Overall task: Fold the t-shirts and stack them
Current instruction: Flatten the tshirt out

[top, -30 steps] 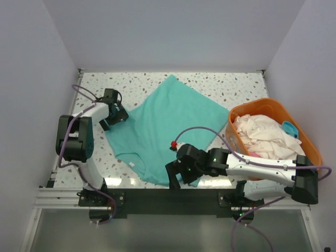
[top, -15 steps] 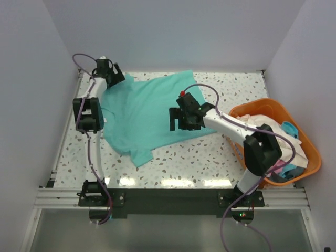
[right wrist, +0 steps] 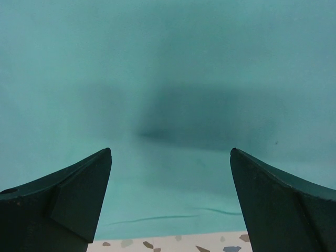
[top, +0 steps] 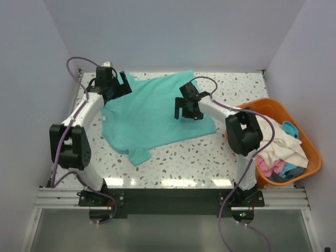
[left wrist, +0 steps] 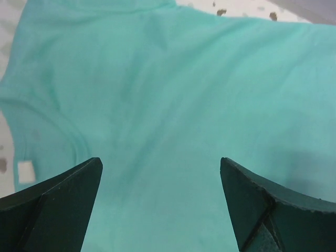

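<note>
Teal t-shirt (top: pixel 152 118) lies spread flat, left of the orange basket (top: pixel 311 157). Top view: both arms reach far forward, left gripper (top: pixel 119 86) over the shirt's side farthest from the basket, right gripper (top: pixel 187 111) over the nearer side. Left wrist: fingers (left wrist: pixel 58 199) wide apart, empty, cloth beneath. Right wrist — likewise.

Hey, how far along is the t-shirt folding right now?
Done: teal t-shirt spread flat on the table, unfolded. In hand: nothing; left gripper and right gripper hover open over it. Left: fold it, then the other t-shirts in the orange basket; no stack yet.
</note>
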### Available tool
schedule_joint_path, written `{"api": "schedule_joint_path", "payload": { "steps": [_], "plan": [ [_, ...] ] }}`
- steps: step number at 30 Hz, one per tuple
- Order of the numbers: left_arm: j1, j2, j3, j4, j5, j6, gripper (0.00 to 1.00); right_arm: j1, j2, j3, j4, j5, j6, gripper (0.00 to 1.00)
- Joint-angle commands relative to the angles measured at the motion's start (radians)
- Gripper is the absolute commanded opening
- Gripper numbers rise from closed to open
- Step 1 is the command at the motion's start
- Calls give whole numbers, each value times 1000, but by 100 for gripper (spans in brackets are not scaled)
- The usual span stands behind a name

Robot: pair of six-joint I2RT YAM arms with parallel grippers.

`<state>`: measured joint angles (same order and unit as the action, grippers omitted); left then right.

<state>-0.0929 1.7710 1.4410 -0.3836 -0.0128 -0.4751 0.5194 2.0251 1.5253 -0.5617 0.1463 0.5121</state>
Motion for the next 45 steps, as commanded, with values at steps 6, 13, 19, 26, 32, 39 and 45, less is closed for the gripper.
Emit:
{"api": "schedule_joint_path", "payload": {
  "steps": [6,13,19,26,32,39,45],
  "plan": [
    [-169,-381,-525,-119,-53,-163,100,4,-14,-57,62,16,6,99],
    [-387,-714,-781,-136,7,-335,100,1,-25,-119,77,18,25,99],
    [-478,-716,-820,-263,-70,-414,100,-5,-39,-178,94,23,42,99],
    [-521,-671,-860,-313,-141,-470,85,-5,-31,-208,111,1,60,99],
    [-538,-604,-899,-230,-148,-505,51,-5,-32,-227,118,-4,68,99],
    [-539,-515,-826,-296,-226,-527,0,-5,-48,-284,143,-14,80,99],
    [-539,-519,-615,-737,-337,-519,0,-5,-68,-312,134,4,74,99]
  ]
}}
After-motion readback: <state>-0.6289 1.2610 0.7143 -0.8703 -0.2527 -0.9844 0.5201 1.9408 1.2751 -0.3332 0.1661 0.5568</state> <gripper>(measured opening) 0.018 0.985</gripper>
